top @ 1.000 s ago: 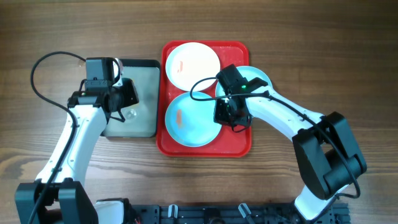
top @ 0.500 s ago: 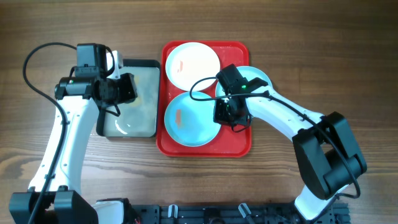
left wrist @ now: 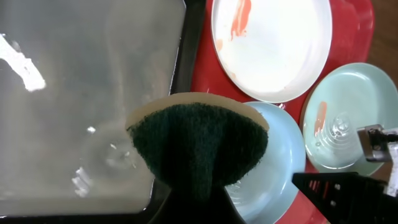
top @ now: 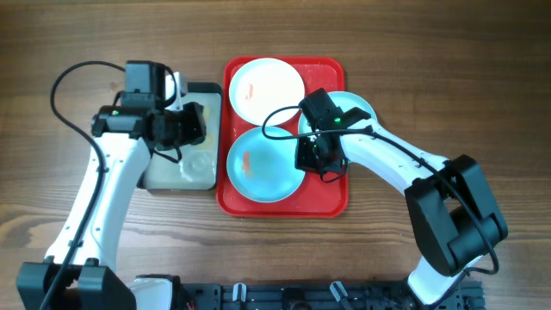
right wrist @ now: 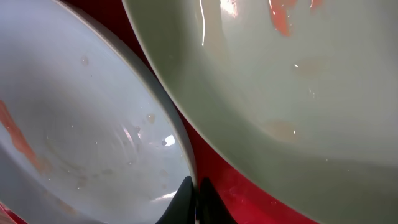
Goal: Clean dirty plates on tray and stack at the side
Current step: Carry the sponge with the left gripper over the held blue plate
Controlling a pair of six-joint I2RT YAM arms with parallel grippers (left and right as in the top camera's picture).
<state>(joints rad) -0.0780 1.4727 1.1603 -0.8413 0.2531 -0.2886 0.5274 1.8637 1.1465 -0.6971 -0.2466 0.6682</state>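
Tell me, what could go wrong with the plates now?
1. The right pincer seems to pinch only the thin rim of the front turquoise plate, so scrubbing might make it slip or tip.
2. The other turquoise plate pokes over the edge of the red tray, so a bump might slide it off.

**Robot test bench — probably a lab**

Two white robot arms [top: 108, 194] rise from a black rail [top: 284, 297] at the edge of a wood-grain table [top: 482, 69]. A loose cable [top: 55, 95] loops above it — plates [top: 267, 90] sit on a red tray [top: 284, 207].
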